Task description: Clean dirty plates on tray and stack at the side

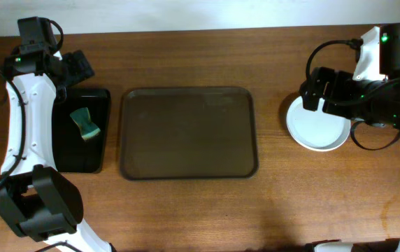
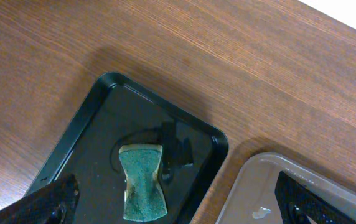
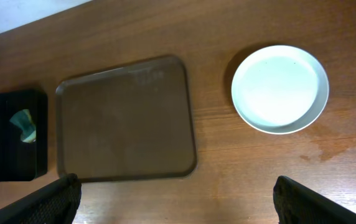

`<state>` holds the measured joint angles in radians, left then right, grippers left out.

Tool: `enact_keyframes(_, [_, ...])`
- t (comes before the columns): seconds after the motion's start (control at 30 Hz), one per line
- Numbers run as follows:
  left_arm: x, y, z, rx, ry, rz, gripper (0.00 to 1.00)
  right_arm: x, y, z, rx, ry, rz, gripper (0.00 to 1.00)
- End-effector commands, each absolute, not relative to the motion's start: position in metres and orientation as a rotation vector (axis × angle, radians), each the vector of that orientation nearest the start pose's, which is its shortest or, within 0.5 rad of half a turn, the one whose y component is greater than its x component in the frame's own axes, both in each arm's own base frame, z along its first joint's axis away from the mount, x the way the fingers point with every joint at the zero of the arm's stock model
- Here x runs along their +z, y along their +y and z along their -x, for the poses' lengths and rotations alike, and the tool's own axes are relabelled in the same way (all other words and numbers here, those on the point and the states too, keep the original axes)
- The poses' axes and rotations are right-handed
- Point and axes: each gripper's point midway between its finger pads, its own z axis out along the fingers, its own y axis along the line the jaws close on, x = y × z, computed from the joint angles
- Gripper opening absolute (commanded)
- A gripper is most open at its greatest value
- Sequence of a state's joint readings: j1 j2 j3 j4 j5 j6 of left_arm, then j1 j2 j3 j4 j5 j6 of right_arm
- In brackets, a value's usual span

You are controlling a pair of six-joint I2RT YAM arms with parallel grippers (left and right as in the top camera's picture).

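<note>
Large flat brown tray [image 1: 188, 133]: bare. Round white plates [image 1: 317, 127]: piled right of tray, count unclear. Green sponge [image 1: 84, 124] on glossy black tray [image 1: 81, 157]: left of brown tray. Left pincer [image 2: 178, 208], right pincer [image 3: 178, 199]: spread, empty. Step judged: stacking done; next, arms retire

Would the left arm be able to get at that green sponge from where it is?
Probably yes. The sponge lies alone in the black tray, and nothing covers it. The left gripper hangs well above it with its fingers spread wide, so the way down looks free.
</note>
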<state>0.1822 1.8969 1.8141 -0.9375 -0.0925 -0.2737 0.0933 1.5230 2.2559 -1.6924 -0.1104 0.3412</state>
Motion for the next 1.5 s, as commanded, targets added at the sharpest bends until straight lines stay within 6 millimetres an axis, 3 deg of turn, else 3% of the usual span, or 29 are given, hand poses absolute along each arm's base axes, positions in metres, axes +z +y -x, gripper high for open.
enact_keyframes(0.0, [0.197,0.103,-0.472,0.073,2.504,0.621,0.99,0.386,0.045,-0.29,0.314,2.531,-0.293,0.98])
enact_keyframes(0.13, [0.197,0.103,-0.472,0.073,2.504,0.621,0.99,0.381,0.048,-0.292,0.325,2.554,-0.282,0.99])
enact_keyframes(0.23, [0.197,0.103,-0.472,0.073,2.504,0.621,0.99,0.39,0.052,-0.297,0.252,2.503,0.008,0.98])
enact_keyframes(0.4, [0.197,0.103,-0.472,0.073,2.504,0.621,0.99,0.426,0.045,-0.279,0.173,2.294,0.132,0.98])
enact_keyframes(0.5, [0.197,0.103,-0.472,0.073,2.504,0.621,0.99,0.423,0.043,-0.269,0.122,2.174,0.224,0.98])
enact_keyframes(0.63, [0.197,0.103,-0.472,0.073,2.504,0.621,0.99,0.391,0.036,-0.254,0.094,2.014,0.196,0.98])
enact_keyframes(0.83, [0.197,0.103,-0.472,0.073,2.504,0.621,0.99,0.324,0.023,-0.231,0.054,1.787,0.142,0.98])
enact_keyframes(1.07, [0.197,0.103,-0.472,0.073,2.504,0.621,0.99,0.275,0.023,-0.234,0.045,1.477,0.132,0.98])
enact_keyframes(1.37, [0.197,0.103,-0.472,0.073,2.504,0.62,0.99,0.237,0.024,-0.235,0.044,1.42,0.131,0.98])
enact_keyframes(1.47, [0.197,0.103,-0.472,0.073,2.504,0.621,0.99,0.21,0.025,-0.241,0.049,1.475,0.137,0.98])
